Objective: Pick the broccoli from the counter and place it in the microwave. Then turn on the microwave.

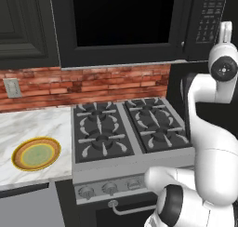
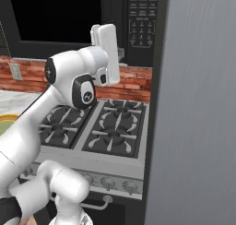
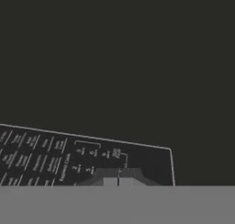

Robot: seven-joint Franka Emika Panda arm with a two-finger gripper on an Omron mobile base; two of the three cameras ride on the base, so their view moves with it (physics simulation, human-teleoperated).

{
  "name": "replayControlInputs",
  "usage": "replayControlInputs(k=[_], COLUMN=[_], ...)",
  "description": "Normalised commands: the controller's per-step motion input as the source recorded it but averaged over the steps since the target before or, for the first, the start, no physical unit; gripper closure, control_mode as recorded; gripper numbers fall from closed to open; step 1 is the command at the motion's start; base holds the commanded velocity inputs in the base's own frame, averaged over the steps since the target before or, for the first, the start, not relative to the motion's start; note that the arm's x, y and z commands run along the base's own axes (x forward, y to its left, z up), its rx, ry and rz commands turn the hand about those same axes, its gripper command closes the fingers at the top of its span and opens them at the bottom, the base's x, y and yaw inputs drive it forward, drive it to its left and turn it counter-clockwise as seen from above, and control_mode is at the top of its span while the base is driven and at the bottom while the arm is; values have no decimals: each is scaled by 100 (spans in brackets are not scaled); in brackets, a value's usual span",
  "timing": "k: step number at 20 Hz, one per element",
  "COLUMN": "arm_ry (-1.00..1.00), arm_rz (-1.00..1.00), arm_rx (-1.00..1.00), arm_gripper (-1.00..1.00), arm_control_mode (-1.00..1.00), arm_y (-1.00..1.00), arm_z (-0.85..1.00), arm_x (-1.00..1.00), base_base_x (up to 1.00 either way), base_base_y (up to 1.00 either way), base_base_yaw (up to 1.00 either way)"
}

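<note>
Gripper (image 3: 119, 181): you see its tips pressed together, nothing between them, bottom centre of the hand view, right at the microwave's button panel (image 3: 69, 159) | microwave (image 1: 125, 26): top of the left base view, door shut, above the stove (image 1: 130, 128) | counter (image 1: 32, 123): left, you find a plate (image 1: 36, 153) there

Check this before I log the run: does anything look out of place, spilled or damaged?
Nothing stands out. The microwave is closed, the plate sits flat on the counter, and the shut end effector is at the button panel.
</note>
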Motion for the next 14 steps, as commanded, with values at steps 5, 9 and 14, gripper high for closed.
replayControlInputs(k=[5, 9, 14], arm_ry=[-14, -16, -10], arm_rz=[0, 0, 0], arm_rx=[1, 0, 0], arm_gripper=[100, 100, 100], arm_control_mode=[-100, -100, -100], arm_y=[-25, -20, -14], arm_z=[-6, 0, 0], arm_x=[18, 18, 20], base_base_x=[0, 0, 0], base_base_y=[0, 0, 0], base_base_yaw=[0, 0, 0])
